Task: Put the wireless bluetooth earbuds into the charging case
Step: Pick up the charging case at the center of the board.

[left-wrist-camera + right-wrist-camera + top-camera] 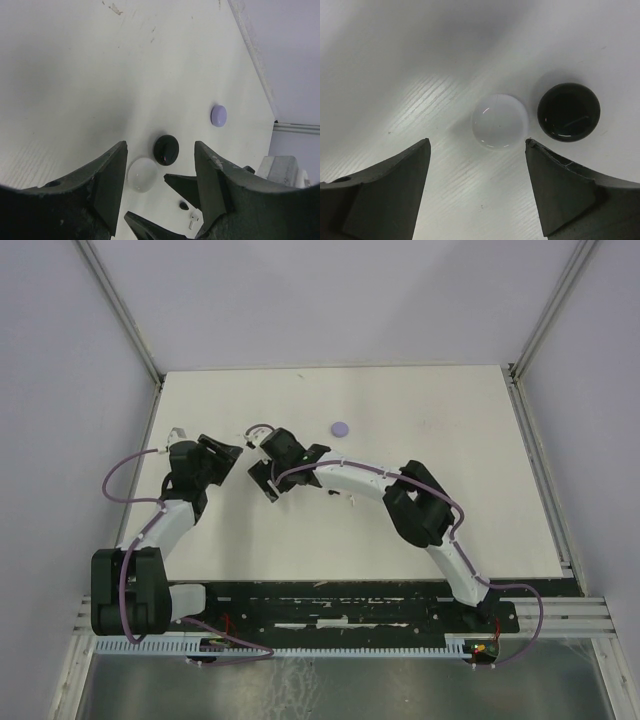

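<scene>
Nearest in, the right gripper (477, 145) hangs with its fingers spread wide and empty. The white puck (500, 121) sits just ahead of the gap, and the black puck (568, 112) lies just past the right fingertip, close beside the white one but not touching it. The left gripper (161, 150) faces it, fingers moderately apart and holding nothing. Low by the inside of its right finger lie a black bud (184, 205) and a white bud (194, 221), well behind the right gripper's tips. Well beyond that finger lies the lilac puck (218, 115). No bud is held or seated, so this looks like the approach stage, with the pucks probably the cases. I cannot tell whether any of them is open. The next move likely calls for closing one gripper on a puck to steady or open it, then a narrow pinch on a bud. The two grippers are nearly tip to tip, so that is the tight spot. Past the pucks the table (450, 440) gives free room out to its far edge.
</scene>
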Tool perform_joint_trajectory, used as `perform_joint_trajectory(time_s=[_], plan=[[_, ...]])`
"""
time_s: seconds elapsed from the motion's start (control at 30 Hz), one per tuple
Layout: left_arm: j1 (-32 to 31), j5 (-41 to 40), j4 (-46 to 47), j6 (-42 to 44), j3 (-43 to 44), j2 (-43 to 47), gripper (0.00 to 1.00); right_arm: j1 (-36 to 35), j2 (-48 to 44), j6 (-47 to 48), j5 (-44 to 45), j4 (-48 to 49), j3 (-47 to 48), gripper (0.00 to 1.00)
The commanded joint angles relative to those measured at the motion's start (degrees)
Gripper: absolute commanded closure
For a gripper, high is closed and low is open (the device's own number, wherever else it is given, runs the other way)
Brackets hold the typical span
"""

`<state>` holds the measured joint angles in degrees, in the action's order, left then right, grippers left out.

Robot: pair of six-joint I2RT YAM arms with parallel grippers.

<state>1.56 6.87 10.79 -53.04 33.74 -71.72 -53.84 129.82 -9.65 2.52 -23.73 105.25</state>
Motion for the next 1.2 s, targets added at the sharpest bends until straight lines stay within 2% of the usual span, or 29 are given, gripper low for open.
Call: perform_joint_trajectory(time_s=[0.0, 0.27, 0.5, 0.83, 0.9, 0.93, 1.07, 1.17], plan=[[0.45, 1.84, 2.49, -1.84, 0.87, -0.29, 0.38, 0.48, 2.16, 2.87, 0.37, -0.65, 3.76, 0.16], [0.71, 2.57, 2.46, -2.13, 1.16, -0.3, 0.38, 0.88, 4.67, 3.7, 0.82, -0.86, 5.87, 0.17], [0.81, 3.61, 2.97, -2.46, 0.73, -0.86, 0.39, 1.46, 6.15, 3.85, 1.08, -0.97, 7.12, 0.22], [0.88, 5.81, 4.08, -2.93, 0.89, -2.54, 0.4, 2.18, 5.67, 3.73, 1.64, 0.05, 5.55, 0.47], [0.9, 7.02, 4.96, -3.03, 0.89, -3.11, 0.4, 2.32, 4.35, 3.57, 1.94, 1.51, 3.58, 0.57], [0.85, 7.97, 5.54, -3.04, 0.97, -3.48, 0.4, 2.52, 2.93, 3.46, 1.88, 2.83, 2.12, 0.59], [0.75, 14.86, 11.08, -4.15, 0.77, -6.19, 0.41, 4.14, -4.04, 1.66, 0.62, 12.12, -7.44, 0.6], [0.79, 19.57, 16.83, -5.77, -0.13, -8.37, 0.41, 6.99, -9.31, -1.82, -3.66, 18.51, -13.45, 0.61]])
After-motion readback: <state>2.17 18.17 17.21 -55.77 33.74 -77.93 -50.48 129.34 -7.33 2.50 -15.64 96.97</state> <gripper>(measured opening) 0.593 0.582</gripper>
